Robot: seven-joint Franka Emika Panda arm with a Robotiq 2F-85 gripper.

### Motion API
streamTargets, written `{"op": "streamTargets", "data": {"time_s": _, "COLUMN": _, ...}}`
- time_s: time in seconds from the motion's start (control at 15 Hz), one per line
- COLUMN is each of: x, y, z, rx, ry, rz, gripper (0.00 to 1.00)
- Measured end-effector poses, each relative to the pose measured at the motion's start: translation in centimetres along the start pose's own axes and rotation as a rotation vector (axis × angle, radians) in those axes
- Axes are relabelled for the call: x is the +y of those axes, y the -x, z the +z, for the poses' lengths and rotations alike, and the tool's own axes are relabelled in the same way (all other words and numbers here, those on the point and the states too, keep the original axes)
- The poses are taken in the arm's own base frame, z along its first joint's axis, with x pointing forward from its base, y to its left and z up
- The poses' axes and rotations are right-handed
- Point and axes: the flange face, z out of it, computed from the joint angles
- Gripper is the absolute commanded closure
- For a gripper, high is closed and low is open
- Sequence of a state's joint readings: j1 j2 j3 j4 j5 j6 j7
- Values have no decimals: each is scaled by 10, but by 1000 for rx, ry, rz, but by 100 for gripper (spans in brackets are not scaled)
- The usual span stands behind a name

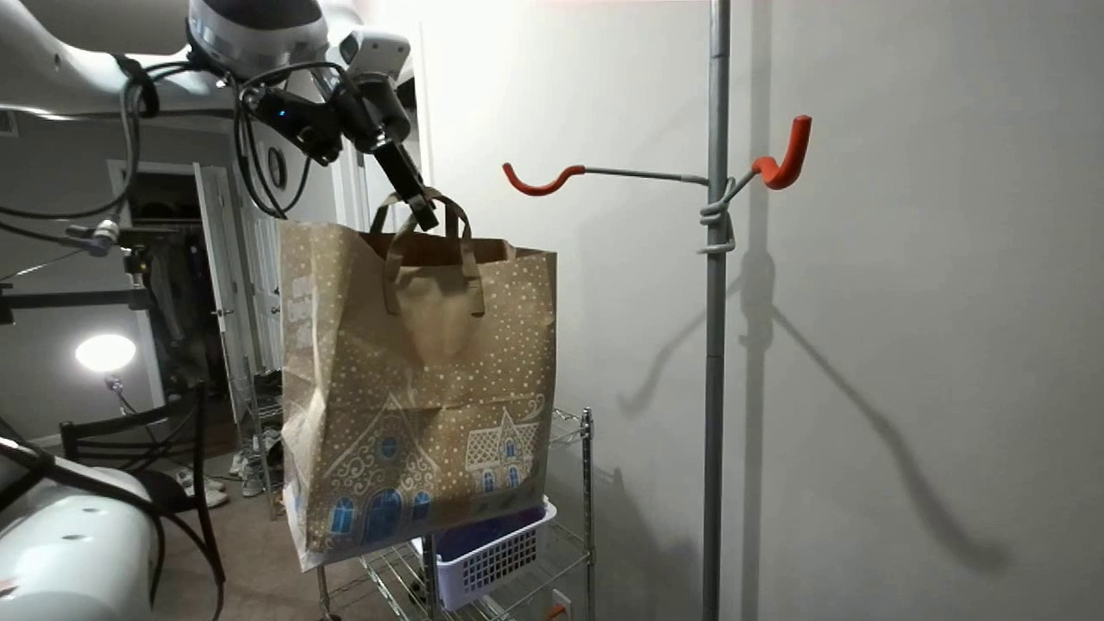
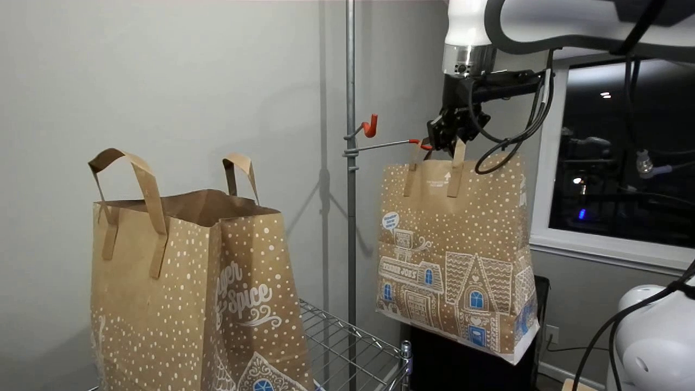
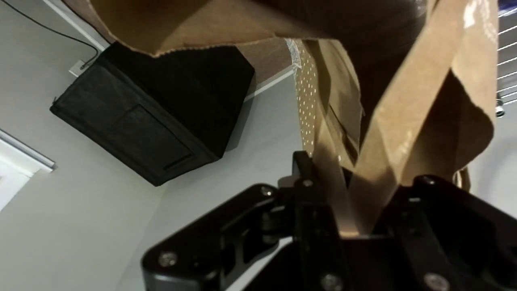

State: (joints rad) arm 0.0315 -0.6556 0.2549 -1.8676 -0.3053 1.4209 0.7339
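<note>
Gripping a paper bag (image 1: 431,371) by its handles (image 1: 469,259), jaws closed on them, the tool (image 1: 421,211) suspends it near a grey pole (image 1: 715,388) with red-tipped hooks (image 1: 780,168); behind the bag stands a wire rack (image 1: 588,483), farther off a chair (image 1: 164,493).

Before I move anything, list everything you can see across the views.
Held paper bag: 1, brown with white and blue print, in mid-air, tilted
Other paper bag: 1, brown with white and blue print, base out of frame
Pole: 1, grey, upright
Hooks: 2 seen, red-tipped, on the pole
Wire rack: 1, silver, by the pole
Basket: 1, pale, on the wire rack
Lamp: 1, white, lit, background
Chair: 1, black, near the lamp
Shoes: several, pale, background
Doors: at least 2, white, background
Window: 1, dark, white-framed, beyond the held bag
Boxy case: 1, black, past the held bag
Arm: 1, white and grey, overhead
Gripper: 1, black, shut on the held bag's handles
</note>
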Motion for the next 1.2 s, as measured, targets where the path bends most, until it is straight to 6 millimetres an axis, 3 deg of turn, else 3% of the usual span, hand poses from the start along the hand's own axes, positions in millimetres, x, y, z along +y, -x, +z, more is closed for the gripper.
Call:
{"op": "streamTargets", "data": {"time_s": 0.33, "x": -21, "y": 37, "z": -27, "rx": 42, "ry": -46, "rz": -73, "gripper": 94}}
{"op": "streamTargets", "data": {"time_s": 0.6, "x": -37, "y": 49, "z": -34, "rx": 79, "ry": -62, "rz": -109, "gripper": 94}}
{"op": "streamTargets", "data": {"time_s": 1.2, "x": -118, "y": 71, "z": -57, "rx": 206, "ry": -148, "rz": -217, "gripper": 95}}
